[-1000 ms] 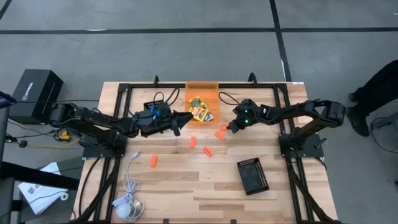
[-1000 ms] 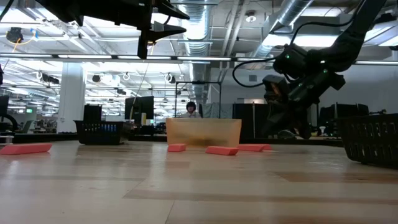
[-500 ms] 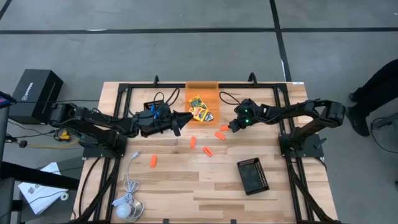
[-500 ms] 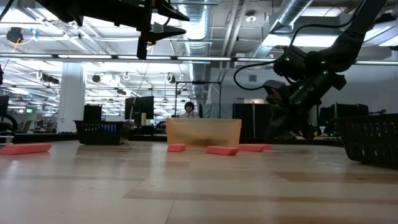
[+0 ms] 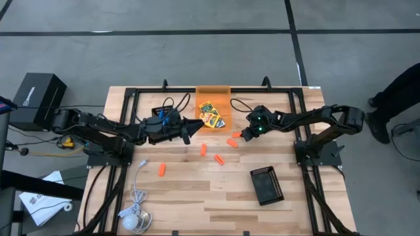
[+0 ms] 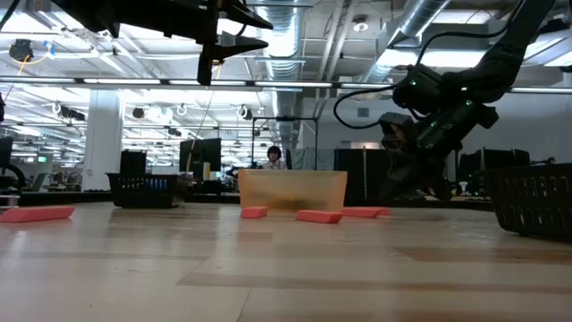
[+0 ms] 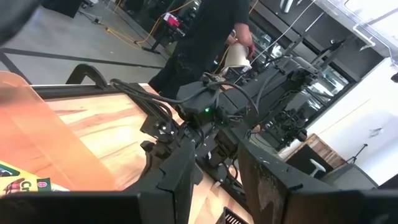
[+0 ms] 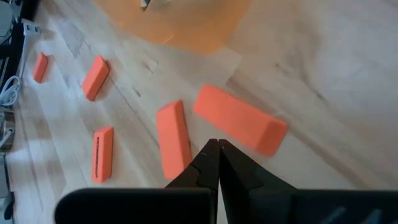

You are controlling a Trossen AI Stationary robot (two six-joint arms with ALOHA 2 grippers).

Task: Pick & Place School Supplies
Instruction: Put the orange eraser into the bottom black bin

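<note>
Five short orange pieces lie loose on the wooden table (image 5: pixel 197 196): two (image 5: pixel 233 139) just right of centre, close to the orange bin (image 5: pixel 213 98), two more (image 5: pixel 211 154) in the middle, and one (image 5: pixel 161 170) apart on the left, nearer the front edge. Inside the bin, at the far middle of the table, rest the yellow-and-green crayon boxes (image 5: pixel 210 115). The right gripper (image 5: pixel 245 134) hangs low over the rightmost pair of pieces, its fingers pressed together with nothing between them; in its wrist view the closed tips (image 8: pixel 213 152) point down between the two nearest pieces (image 8: pixel 239 119), without clearly touching either. The left gripper (image 5: pixel 190 126) is raised above the table, left of the bin and pointing toward it; its fingers (image 7: pixel 180 174) stand apart with a gap between them, and I can see nothing held there. A black tray (image 5: pixel 267 185) lies on the near right part of the table, and a second dark tray (image 5: pixel 164 105) sits at the far left beside the bin, partly covered by the left arm. A white cable with a round puck (image 5: pixel 134 219) trails along the near left corner. In the low view a person (image 6: pixel 274 157) shows far off behind the bin.
</note>
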